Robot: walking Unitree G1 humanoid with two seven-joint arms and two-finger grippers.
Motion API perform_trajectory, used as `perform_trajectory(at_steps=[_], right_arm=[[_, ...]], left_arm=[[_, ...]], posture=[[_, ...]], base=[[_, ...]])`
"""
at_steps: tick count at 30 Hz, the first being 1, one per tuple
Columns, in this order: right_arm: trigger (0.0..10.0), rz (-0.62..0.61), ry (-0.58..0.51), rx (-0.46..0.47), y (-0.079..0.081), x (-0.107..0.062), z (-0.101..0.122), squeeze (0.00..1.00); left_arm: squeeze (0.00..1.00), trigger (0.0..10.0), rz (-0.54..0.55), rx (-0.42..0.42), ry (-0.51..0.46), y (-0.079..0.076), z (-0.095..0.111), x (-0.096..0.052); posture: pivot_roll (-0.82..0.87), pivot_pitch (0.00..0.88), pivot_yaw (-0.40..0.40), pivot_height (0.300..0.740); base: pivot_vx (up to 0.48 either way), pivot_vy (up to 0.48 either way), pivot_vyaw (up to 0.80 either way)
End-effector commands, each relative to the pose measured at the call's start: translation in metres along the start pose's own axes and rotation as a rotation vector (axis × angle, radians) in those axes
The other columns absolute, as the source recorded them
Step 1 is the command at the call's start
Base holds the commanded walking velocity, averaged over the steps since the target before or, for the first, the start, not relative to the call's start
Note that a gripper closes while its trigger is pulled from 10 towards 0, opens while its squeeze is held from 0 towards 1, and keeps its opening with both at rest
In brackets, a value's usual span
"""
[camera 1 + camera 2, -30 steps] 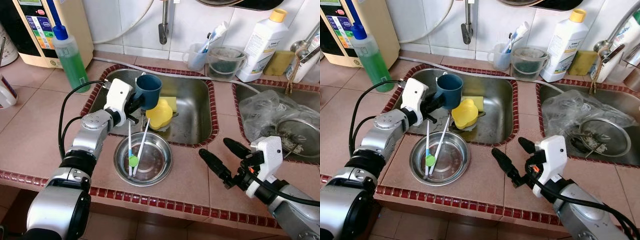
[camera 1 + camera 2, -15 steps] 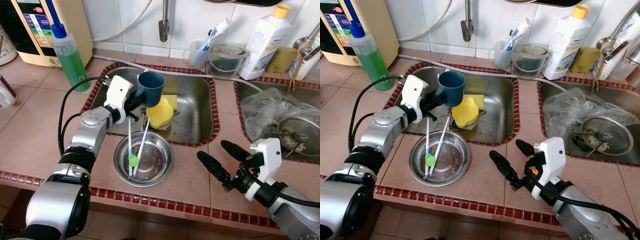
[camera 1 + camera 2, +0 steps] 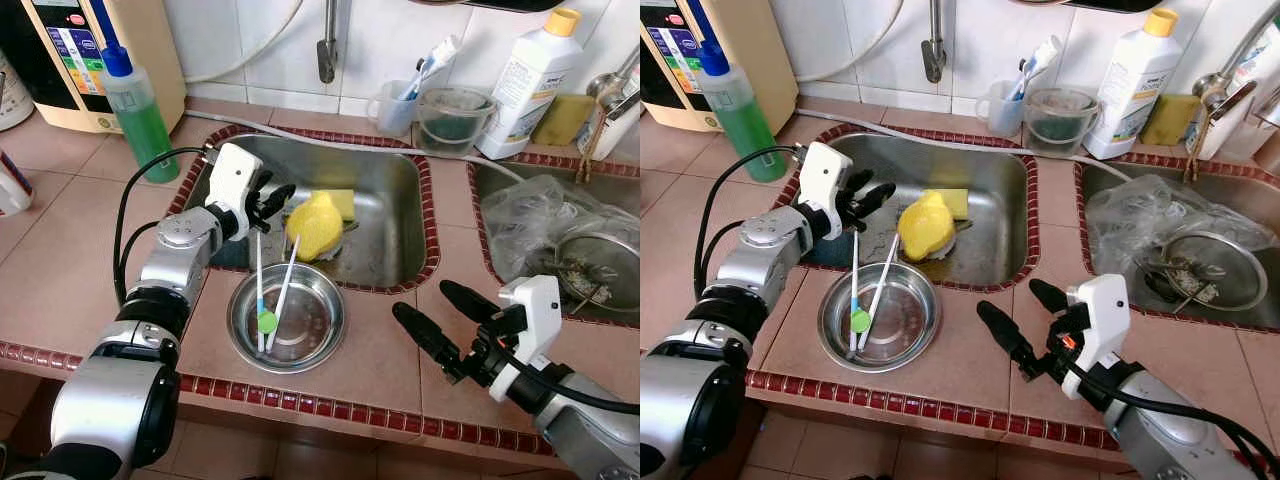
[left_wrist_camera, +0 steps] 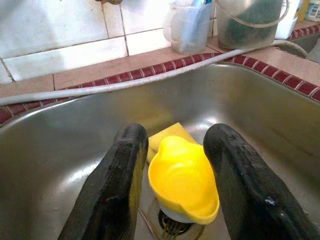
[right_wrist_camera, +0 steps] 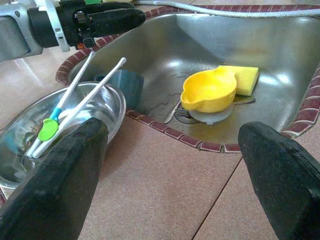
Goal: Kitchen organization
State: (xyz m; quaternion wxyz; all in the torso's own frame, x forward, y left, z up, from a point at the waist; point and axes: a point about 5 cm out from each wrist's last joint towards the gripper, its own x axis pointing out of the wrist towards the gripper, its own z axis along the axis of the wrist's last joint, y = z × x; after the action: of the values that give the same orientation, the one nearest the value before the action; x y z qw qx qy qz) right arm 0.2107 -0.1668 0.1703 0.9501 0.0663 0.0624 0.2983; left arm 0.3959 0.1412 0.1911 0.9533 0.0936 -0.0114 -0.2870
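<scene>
A: What's on the far left?

B: A green bottle (image 3: 140, 115) on the counter (image 3: 60, 250), beside the sink (image 3: 390, 215).

A: And the left gripper (image 3: 268, 196)?

B: Over the sink's left edge, fingers spread and empty. The blue cup (image 5: 122, 85) lies in the sink below it, near the rim by the bowl (image 3: 287, 318).

A: What's in the bowl?

B: Two white utensils, one with a green tip (image 3: 266, 320), leaning out over the rim toward the sink.

A: Farther along?

B: A yellow dish (image 3: 315, 225) over the drain, touching a yellow sponge (image 3: 341, 201).

A: The right gripper (image 3: 438, 315)?

B: Above the counter right of the bowl, fingers wide apart, empty.
</scene>
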Motion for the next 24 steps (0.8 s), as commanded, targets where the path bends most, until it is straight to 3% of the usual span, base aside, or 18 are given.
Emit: perform_trajectory(at_steps=[1, 6, 7, 12, 15, 24], right_arm=[[10.0, 0.013, -0.007, -0.006, 0.002, 0.000, 0.003, 0.00], [10.0, 0.013, -0.013, -0.007, 0.002, 0.001, 0.004, 0.00], [10.0, 0.015, -0.020, -0.008, 0.001, 0.003, 0.004, 0.00], [10.0, 0.009, -0.032, -0.019, -0.002, 0.009, 0.006, 0.00], [10.0, 0.004, -0.040, -0.023, -0.004, 0.011, 0.007, 0.00], [10.0, -0.085, -0.107, -0.041, -0.019, 0.022, 0.015, 0.00]], left_arm=[[1.00, 10.0, -0.002, 0.012, -0.020, 0.003, 0.008, 0.001], [1.00, 10.0, 0.007, 0.020, -0.045, 0.004, 0.012, 0.002], [0.00, 10.0, 0.018, 0.029, -0.069, 0.006, 0.018, 0.002], [0.00, 10.0, 0.049, 0.055, -0.110, 0.012, 0.031, 0.000], [0.00, 10.0, 0.066, 0.120, -0.120, 0.013, 0.036, -0.001], [0.00, 10.0, 0.106, 0.087, -0.184, 0.017, 0.048, -0.009]], posture=[[-0.16, 0.160, 0.003, 0.740], [-0.16, 0.154, 0.001, 0.740], [-0.15, 0.146, -0.001, 0.740], [-0.15, 0.134, -0.004, 0.740], [-0.14, 0.124, -0.007, 0.740], [-0.12, 0.081, -0.010, 0.740]], base=[[0.000, 0.000, 0.00], [0.000, 0.000, 0.00], [0.000, 0.000, 0.00], [0.000, 0.000, 0.00], [0.000, 0.000, 0.00], [0.000, 0.000, 0.00]])
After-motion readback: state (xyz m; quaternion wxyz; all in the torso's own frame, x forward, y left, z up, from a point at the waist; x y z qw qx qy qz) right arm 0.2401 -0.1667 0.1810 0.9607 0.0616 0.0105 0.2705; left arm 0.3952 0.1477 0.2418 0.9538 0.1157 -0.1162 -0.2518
